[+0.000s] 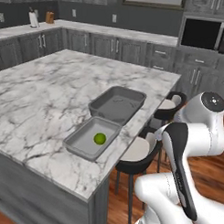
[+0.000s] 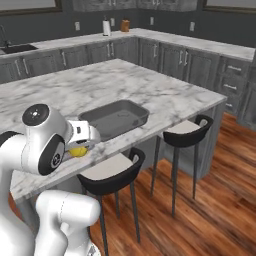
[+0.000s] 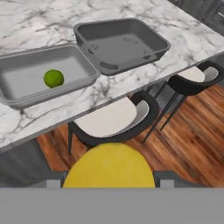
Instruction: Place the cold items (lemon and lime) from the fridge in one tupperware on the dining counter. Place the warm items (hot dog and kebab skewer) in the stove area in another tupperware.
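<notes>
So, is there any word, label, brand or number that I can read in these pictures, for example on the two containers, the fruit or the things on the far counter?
None: no readable text anywhere.
Both tupperwares: plain grey, no label.
Lime and lemon: no sticker.
Microwave: dark front, no brand or digits can be made out.
Items on the far counter: too small and blurred to tell.

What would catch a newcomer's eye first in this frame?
The yellow lemon held in the gripper, hanging over the bar stools short of the counter. Next, the green lime alone in the lighter tupperware at the marble counter's edge, beside an empty darker tupperware.
</notes>
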Controlling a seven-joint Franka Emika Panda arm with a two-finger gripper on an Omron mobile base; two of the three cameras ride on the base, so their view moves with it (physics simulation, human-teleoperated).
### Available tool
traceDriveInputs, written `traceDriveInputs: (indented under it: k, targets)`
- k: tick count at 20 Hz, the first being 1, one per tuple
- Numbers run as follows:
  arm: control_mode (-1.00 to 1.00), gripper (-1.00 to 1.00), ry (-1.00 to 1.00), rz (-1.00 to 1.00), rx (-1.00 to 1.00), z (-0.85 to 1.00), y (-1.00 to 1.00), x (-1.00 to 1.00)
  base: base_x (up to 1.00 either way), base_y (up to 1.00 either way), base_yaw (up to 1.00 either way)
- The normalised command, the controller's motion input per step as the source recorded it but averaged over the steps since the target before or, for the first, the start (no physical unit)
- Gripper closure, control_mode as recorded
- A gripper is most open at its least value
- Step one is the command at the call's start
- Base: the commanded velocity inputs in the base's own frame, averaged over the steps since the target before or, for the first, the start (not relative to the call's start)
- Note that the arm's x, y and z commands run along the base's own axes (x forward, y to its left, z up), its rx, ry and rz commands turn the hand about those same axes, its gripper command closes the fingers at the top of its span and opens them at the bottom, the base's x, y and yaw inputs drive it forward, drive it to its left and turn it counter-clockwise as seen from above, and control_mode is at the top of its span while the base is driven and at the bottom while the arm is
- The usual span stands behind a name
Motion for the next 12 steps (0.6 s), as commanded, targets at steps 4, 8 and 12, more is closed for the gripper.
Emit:
traceDriveInputs:
  k: [4, 8, 12]
  targets:
    - [-1.0, 1.0, 0.0, 0.05, 0.0, 0.0, 0.05, 0.07, 0.08, 0.04, 0.15]
    - [-1.0, 1.0, 0.05, 0.29, 0.0, 0.0, 0.23, 0.36, 0.0, 0.0, 0.0]
    - [-1.0, 1.0, 0.21, 0.46, -0.09, -0.01, 0.69, 0.3, 0.0, 0.0, 0.0]
